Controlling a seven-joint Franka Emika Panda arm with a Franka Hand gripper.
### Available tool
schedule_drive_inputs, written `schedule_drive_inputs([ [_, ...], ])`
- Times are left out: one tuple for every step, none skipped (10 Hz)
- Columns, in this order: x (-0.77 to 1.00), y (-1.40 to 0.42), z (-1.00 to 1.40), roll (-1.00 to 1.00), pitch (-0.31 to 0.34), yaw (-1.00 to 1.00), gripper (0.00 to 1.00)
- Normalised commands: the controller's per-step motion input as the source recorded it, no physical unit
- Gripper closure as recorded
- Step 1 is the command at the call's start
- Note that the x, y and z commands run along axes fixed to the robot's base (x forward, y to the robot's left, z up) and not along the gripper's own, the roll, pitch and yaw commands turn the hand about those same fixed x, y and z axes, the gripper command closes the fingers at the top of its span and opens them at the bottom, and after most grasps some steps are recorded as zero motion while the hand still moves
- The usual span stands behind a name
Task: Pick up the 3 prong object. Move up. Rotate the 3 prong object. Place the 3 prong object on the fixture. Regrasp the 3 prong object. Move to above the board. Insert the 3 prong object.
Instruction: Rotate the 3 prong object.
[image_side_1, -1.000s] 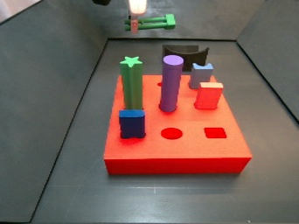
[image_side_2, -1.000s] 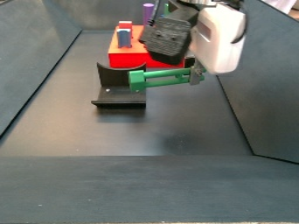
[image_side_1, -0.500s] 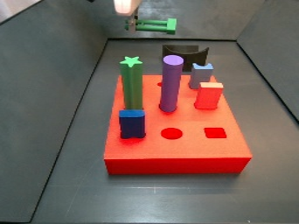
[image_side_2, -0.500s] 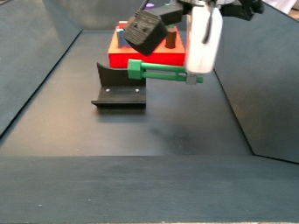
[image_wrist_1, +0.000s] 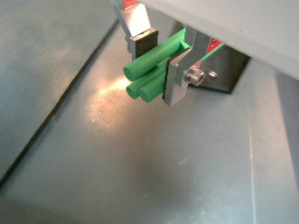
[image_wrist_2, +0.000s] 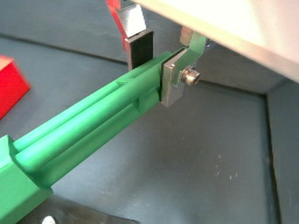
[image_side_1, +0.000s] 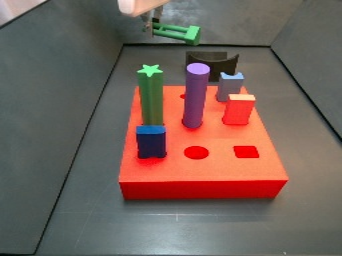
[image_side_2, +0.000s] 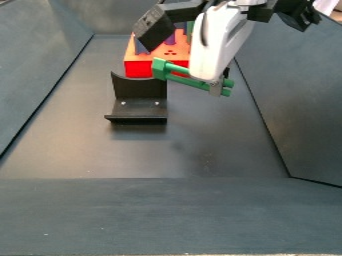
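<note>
One 3 prong object (image_side_2: 190, 78) in the gripper (image_wrist_1: 160, 63), above one fixture (image_side_2: 135, 103).

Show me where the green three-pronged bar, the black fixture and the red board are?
3 prong object (image_side_2: 187, 79): side view, middle of the bar, held in the gripper (image_side_2: 214, 78).
Fixture (image_side_2: 135, 101): side view, its upright face.
Board (image_side_1: 214, 172): side view, bare top near the front edge.
</note>
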Motion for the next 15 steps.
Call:
schedule_drive_inputs([
  [0.03, 0.02, -0.03, 0.00, -0.005, -1.00, 1.00],
  [0.03, 0.02, -0.03, 0.00, -0.005, -1.00, 1.00],
  [0.03, 0.02, -0.03, 0.00, -0.005, -1.00, 1.00],
  [0.03, 0.02, -0.03, 0.00, -0.006, -1.00, 1.00],
  [0.03, 0.02, -0.03, 0.00, -0.006, -1.00, 1.00],
  [0.03, 0.02, -0.03, 0.00, -0.006, -1.00, 1.00],
  [0.03, 0.02, -0.03, 0.00, -0.007, -1.00, 1.00],
  [0.02, 0.02, -0.03, 0.00, -0.008, -1.00, 1.00],
  [0.02, 0.02, -0.03, 0.00, -0.009, -1.00, 1.00],
  [0.02, 0.02, -0.03, 0.00, -0.010, -1.00, 1.00],
  [0.02, 0.02, -0.03, 0.00, -0.011, -1.00, 1.00],
  [0.02, 0.02, -0.03, 0.00, -0.013, -1.00, 1.00],
  [0.02, 0.02, -0.03, 0.00, -0.016, -0.92, 1.00],
  [0.02, 0.02, -0.03, 0.00, -0.016, -0.77, 1.00],
  [0.02, 0.02, -0.03, 0.00, -0.014, -0.46, 1.00],
])
